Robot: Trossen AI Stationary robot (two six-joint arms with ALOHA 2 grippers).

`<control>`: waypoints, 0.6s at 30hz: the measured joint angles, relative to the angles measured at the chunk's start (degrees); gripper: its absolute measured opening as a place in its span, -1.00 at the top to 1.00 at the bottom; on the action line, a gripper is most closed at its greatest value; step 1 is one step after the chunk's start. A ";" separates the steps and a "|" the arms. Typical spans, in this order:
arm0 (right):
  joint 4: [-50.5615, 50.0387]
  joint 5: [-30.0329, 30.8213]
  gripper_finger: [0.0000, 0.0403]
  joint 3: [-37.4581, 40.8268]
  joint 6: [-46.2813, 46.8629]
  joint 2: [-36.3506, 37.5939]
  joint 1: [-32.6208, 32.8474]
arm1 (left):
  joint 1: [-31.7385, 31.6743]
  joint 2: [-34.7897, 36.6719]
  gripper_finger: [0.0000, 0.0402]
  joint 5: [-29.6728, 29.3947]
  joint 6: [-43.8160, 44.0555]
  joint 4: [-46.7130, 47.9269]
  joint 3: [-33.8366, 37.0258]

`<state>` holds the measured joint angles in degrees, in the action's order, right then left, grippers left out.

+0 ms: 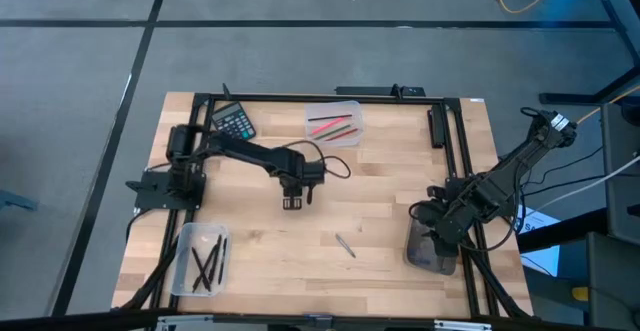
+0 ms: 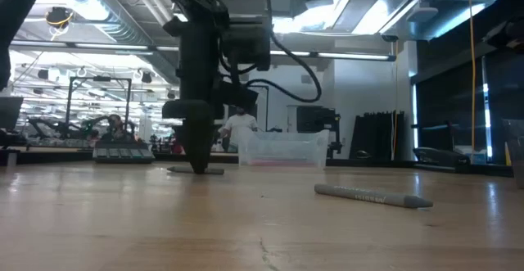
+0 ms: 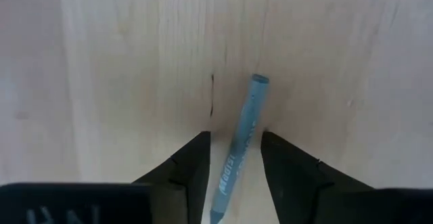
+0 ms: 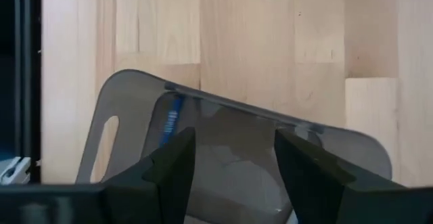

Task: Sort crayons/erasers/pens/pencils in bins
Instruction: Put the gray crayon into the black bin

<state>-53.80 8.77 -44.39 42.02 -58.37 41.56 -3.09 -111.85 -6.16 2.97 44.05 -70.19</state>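
Left wrist view: fingers (image 3: 235, 176) straddle a grey-blue crayon (image 3: 238, 146) (lower end hidden).

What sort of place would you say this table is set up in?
Probably a robotics lab or workshop: a wooden table inside a black frame, ceiling strip lights, and other workstations where people sit behind.

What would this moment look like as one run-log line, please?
left gripper: open, fingers straddling grey-blue crayon | right gripper: open over smoky bin
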 joint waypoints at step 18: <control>0.94 13.66 -0.02 0.01 -1.70 -0.02 0.00 | -1.39 -0.16 0.93 3.04 4.05 -0.96 0.24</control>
<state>-52.87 22.43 -44.38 40.31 -58.39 41.56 -4.47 -112.01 -3.13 7.02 43.08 -69.95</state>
